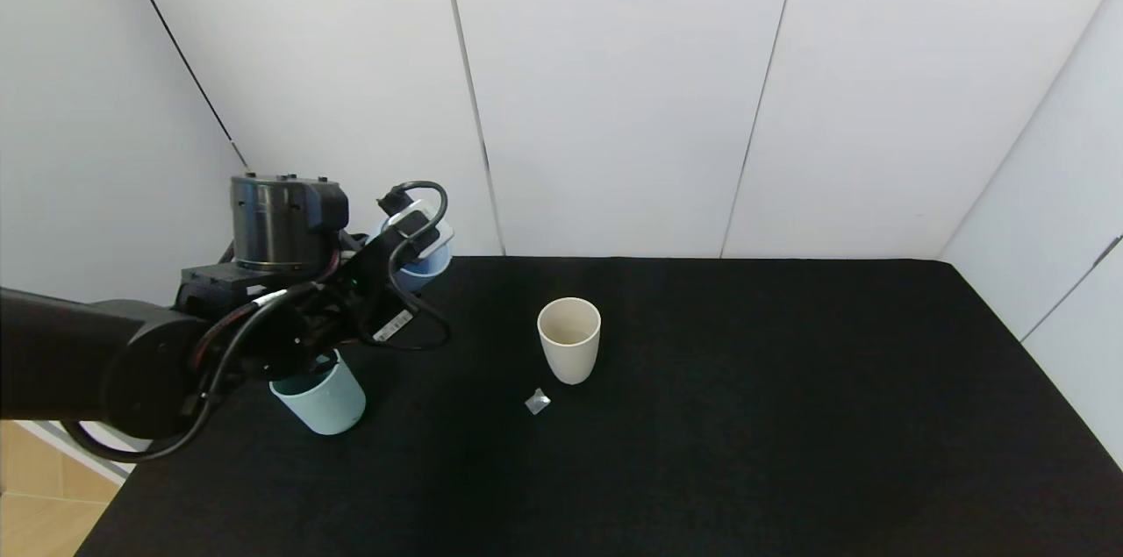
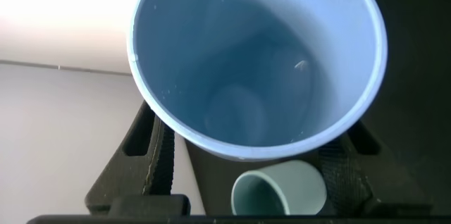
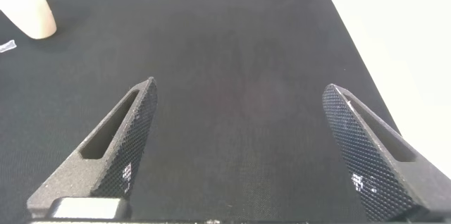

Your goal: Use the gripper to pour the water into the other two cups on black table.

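Note:
My left gripper [image 1: 414,248] is shut on a light blue cup [image 1: 427,266], held up in the air at the far left of the black table [image 1: 746,417]. In the left wrist view the blue cup [image 2: 257,62] fills the picture between the fingers [image 2: 153,155], and I look into its mouth. The water inside is barely visible. The teal-green cup [image 2: 282,189] shows just below its rim. That teal-green cup [image 1: 320,399] stands upright under my left arm. To its right, the cream-beige cup [image 1: 569,351] is upright near the table's middle. My right gripper [image 3: 239,146] hangs open over bare cloth.
A small crumpled clear plastic scrap [image 1: 537,402] lies just in front of the beige cup. White wall panels [image 1: 614,83] border the table at the back and both sides. The table's left edge runs close beside the teal-green cup.

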Tool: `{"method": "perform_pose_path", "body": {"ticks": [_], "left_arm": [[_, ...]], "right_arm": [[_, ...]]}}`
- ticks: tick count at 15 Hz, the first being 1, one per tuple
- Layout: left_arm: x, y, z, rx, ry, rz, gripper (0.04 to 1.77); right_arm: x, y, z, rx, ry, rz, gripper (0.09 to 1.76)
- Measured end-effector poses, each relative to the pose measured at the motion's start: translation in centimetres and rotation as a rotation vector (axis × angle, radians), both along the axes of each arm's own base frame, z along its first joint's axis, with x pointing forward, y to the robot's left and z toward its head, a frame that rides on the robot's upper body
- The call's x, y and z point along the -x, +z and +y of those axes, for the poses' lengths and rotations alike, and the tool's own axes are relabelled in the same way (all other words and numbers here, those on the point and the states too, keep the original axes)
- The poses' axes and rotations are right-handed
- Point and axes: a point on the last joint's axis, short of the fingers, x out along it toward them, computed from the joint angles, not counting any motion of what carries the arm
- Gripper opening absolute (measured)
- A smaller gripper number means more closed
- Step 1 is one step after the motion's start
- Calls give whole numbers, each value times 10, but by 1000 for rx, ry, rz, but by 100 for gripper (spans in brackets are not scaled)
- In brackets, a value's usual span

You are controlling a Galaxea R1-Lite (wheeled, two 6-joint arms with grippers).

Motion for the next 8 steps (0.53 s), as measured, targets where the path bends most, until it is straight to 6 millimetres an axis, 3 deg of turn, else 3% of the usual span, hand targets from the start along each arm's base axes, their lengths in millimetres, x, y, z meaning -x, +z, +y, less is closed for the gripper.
{"method": "perform_pose_path", "body": {"ticks": [8], "left_arm": [[-4, -10, -53, -54, -56, 8, 118]], "right_arm": [[0, 0, 0, 0, 0, 0, 171]]}}
